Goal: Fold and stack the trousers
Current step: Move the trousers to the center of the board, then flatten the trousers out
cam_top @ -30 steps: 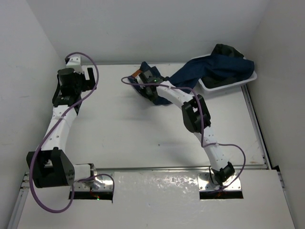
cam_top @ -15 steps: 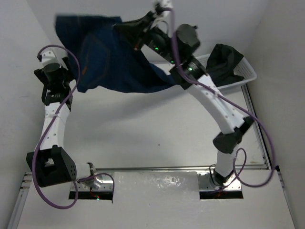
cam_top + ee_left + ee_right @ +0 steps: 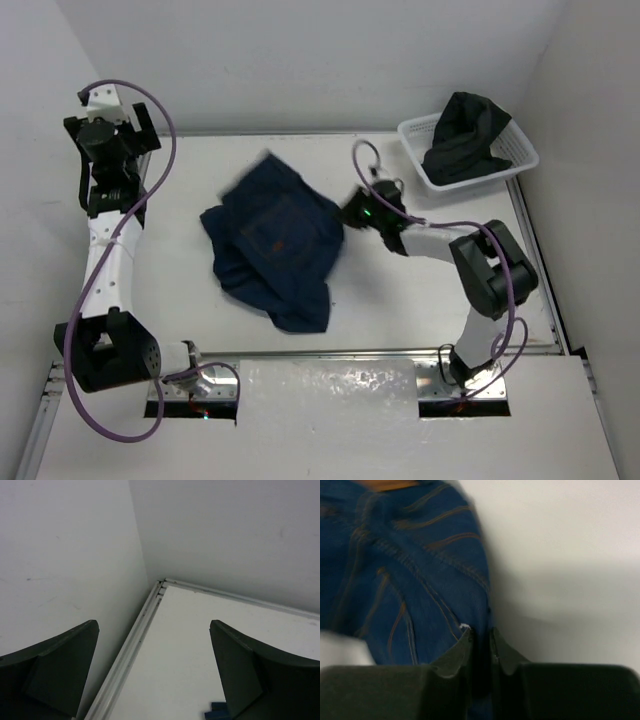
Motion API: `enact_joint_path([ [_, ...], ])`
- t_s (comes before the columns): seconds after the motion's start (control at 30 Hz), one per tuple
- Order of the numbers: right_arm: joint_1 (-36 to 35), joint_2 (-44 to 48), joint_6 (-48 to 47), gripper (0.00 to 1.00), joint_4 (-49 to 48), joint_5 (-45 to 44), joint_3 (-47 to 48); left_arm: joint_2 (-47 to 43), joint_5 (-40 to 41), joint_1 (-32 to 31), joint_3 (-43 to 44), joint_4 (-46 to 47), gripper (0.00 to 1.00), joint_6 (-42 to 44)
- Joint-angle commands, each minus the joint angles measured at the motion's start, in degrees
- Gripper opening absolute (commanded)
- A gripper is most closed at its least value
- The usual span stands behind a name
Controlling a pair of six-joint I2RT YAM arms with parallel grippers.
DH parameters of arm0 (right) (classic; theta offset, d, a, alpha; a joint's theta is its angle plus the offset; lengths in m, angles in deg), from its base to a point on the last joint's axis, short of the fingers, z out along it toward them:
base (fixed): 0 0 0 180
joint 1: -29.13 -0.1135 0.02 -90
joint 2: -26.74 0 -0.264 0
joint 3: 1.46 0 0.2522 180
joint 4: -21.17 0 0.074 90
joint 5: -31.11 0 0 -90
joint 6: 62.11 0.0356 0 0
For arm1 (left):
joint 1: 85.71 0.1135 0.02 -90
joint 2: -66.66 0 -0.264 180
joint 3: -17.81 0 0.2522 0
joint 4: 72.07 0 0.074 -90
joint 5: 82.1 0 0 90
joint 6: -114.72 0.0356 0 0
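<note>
The trousers (image 3: 275, 245), dark navy denim with tan stitching, lie crumpled in a heap in the middle of the table. My right gripper (image 3: 350, 213) is low at their right edge. In the right wrist view its jaws (image 3: 480, 632) are pinched almost together on a fold of the trousers (image 3: 420, 580), with bare table to the right. My left gripper (image 3: 100, 125) is raised at the far left corner, well away from the trousers. Its fingers (image 3: 60, 670) stand wide apart in the left wrist view with nothing between them.
A white basket (image 3: 512, 152) at the back right holds a dark garment (image 3: 462, 135). Walls close in the table at the back, left and right. A metal rail (image 3: 131, 652) runs along the left edge.
The right arm pulled the trousers from the basket side, swung them high through the air and brought them down onto the table's middle. The left arm drew back toward the far left corner.
</note>
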Motion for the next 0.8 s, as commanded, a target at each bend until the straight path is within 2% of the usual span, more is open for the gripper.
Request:
enact_joint_path([
  [0.0, 8.1, 14.9, 1.2, 0.17, 11.9, -12.5, -9.2, -0.5, -8.7, 0.1, 0.3, -1.8, 0.92, 4.8],
  [0.03, 10.5, 16.0, -3.3, 0.39, 18.1, -15.9, -8.9, -0.5, -10.3, 0.1, 0.1, -3.8, 0.92, 5.8],
  [0.07, 10.9, 16.8, -15.6, 0.48, 22.9, -18.7, -6.3, -0.5, -14.9, 0.1, -0.1, -5.1, 0.91, 6.6],
  [0.1, 10.8, 17.3, -21.8, 0.54, 29.5, -23.8, -4.1, -0.2, -17.1, 0.1, -0.1, -7.8, 0.91, 7.7],
  [0.17, 8.7, 16.9, -33.5, 0.67, 33.7, -24.2, 2.2, 0.2, -20.9, 0.1, -0.2, -10.4, 0.90, 9.3],
  [0.2, 7.9, 16.7, -36.2, 0.71, 34.5, -23.1, 4.2, 0.5, -21.5, 0.1, -0.3, -12.5, 0.89, 9.3],
  [0.23, 5.7, 15.5, -38.1, 0.71, 34.8, -19.0, 8.7, 0.7, -21.3, 0.2, -0.8, -13.4, 0.86, 8.5],
  [0.27, 4.2, 14.4, -40.4, 0.66, 35.2, -17.3, 11.1, 0.8, -20.9, 0.2, -1.3, -14.5, 0.81, 8.4],
  [0.3, 2.2, 13.1, -41.5, 0.53, 36.3, -16.2, 13.8, 0.9, -21.5, 0.1, -1.6, -17.3, 0.75, 8.8],
  [0.33, -1.8, 9.2, -42.7, 0.17, 37.1, -14.2, 16.6, 0.8, -22.6, 0.2, -2.0, -19.0, 0.63, 10.3],
  [0.37, -4.0, 6.6, -44.3, 0.04, 38.7, -13.2, 22.6, 0.8, -26.0, 0.1, -3.2, -22.0, 0.60, 10.9],
  [0.4, -7.3, 3.5, -44.3, 0.01, 39.8, -11.9, 25.9, 0.9, -27.8, 0.0, -3.8, -23.8, 0.58, 13.4],
  [0.43, -8.6, -3.6, -44.1, 0.20, 41.0, -8.7, 33.4, 1.2, -28.9, -1.2, -5.2, -25.5, 0.59, 14.8],
  [0.47, -9.8, -7.6, -42.9, 0.28, 45.2, -8.5, 38.0, 2.2, -29.1, -2.2, -5.9, -29.0, 0.59, 16.2],
  [0.5, -11.9, -12.1, -42.7, 0.34, 48.3, -7.1, 43.5, 3.0, -29.0, -3.3, -6.4, -30.2, 0.66, 18.4],
  [0.53, -13.0, -16.5, -42.5, 0.45, 51.1, -7.2, 54.6, 3.8, -28.4, -4.9, -7.6, -31.1, 0.71, 18.9],
  [0.57, -13.9, -25.1, -42.3, 0.58, 55.7, -7.1, 59.7, 5.7, -27.3, -5.8, -8.1, -31.9, 0.76, 18.9],
  [0.6, -15.2, -28.9, -41.9, 0.61, 57.3, -6.7, 64.6, 6.9, -27.3, -6.4, -8.2, -31.9, 0.85, 18.0],
  [0.63, -15.6, -32.0, -41.3, 0.64, 57.9, -5.9, 70.4, 8.1, -28.1, -6.5, -8.1, -31.9, 0.88, 17.0],
  [0.67, -16.0, -35.3, -38.6, 0.66, 56.4, -5.8, 70.8, 10.2, -30.1, -6.4, -7.9, -31.1, 0.90, 15.6],
  [0.77, -16.2, -36.2, -34.3, 0.65, 49.8, -8.2, 65.2, 15.0, -35.4, -5.7, -6.3, -30.1, 0.92, 10.4],
])
